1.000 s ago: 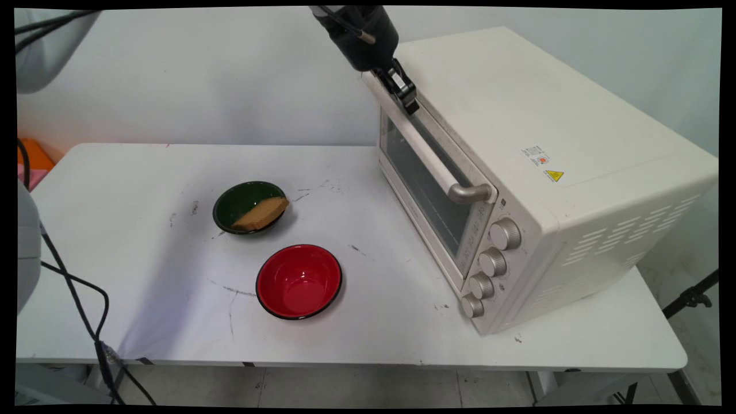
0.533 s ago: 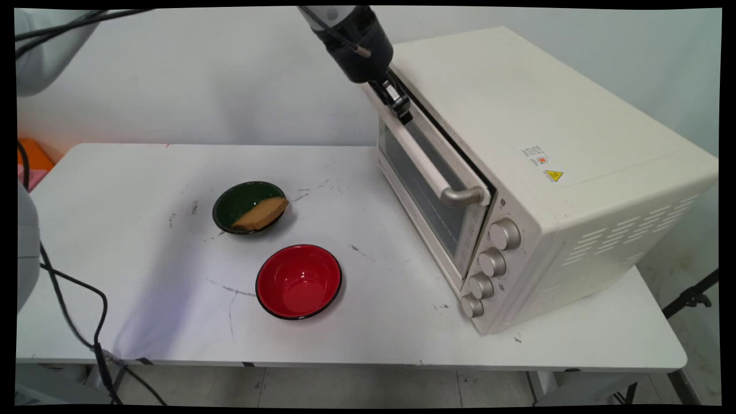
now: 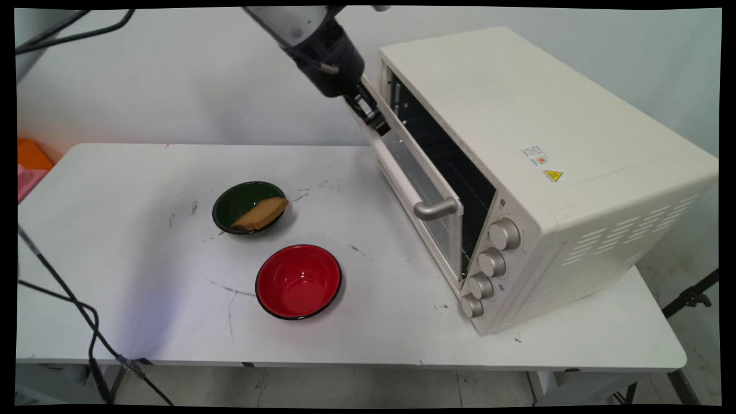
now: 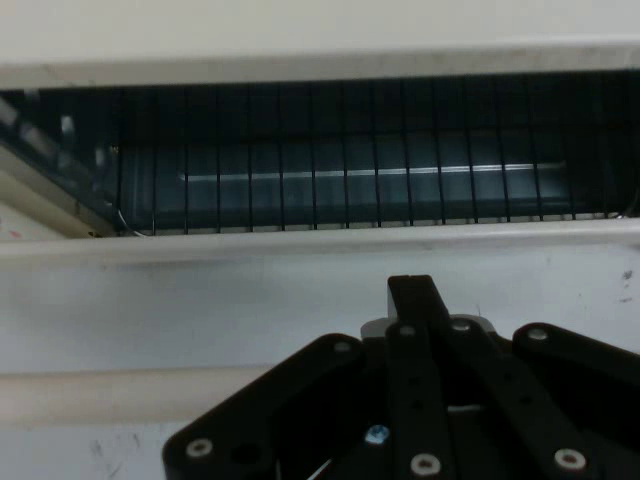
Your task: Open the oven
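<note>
Now | end effector (image 3: pixel 375 122) closed and hooked behind far end of oven door handle (image 3: pixel 402 172); door (image 3: pixel 422 198) partly open, tipped out from oven (image 3: pixel 552 172) | handle runs long toward near side; bowls (image 3: pixel 299 282) close together on surface (image 3: pixel 144 287)

bowls (image 3: pixel 298 280) left of oven (image 3: pixel 535 172)

The tool (image 4: pixel 420 300) rose from the bottom edge, its black linkage filling the lower middle. Just past it lay the oven door's (image 4: pixel 200 300) pale upper edge, with a cream handle bar (image 4: pixel 100 395) below. Beyond, the dark oven opening (image 4: pixel 350 150) showed a wire rack (image 4: pixel 400 172).
</note>
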`<state>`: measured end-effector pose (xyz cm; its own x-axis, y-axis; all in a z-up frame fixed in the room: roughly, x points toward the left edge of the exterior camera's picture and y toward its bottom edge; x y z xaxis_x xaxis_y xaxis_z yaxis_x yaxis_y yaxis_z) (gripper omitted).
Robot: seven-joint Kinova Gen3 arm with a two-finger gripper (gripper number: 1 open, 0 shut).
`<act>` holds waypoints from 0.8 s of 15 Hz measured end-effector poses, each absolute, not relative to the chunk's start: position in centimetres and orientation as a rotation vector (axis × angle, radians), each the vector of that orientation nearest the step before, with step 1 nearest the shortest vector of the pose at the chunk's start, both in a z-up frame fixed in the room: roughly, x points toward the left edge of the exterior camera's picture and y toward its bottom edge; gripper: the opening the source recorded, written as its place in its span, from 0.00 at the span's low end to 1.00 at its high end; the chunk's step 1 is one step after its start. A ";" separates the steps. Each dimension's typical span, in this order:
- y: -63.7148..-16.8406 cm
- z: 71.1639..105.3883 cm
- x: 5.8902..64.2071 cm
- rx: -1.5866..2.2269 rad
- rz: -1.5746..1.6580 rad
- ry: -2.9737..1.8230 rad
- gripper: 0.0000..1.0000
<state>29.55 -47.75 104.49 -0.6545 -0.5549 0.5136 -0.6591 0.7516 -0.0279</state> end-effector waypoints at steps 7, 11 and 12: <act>-44.7 102.4 33.3 0.877 0.308 -2.432 0.00; -43.4 101.1 35.1 0.870 0.318 -2.405 0.00; -43.0 100.6 35.7 0.870 0.321 -2.395 0.00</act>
<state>35.68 -43.04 100.63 -0.6292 -0.5131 0.5838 -0.6489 0.7602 -0.0311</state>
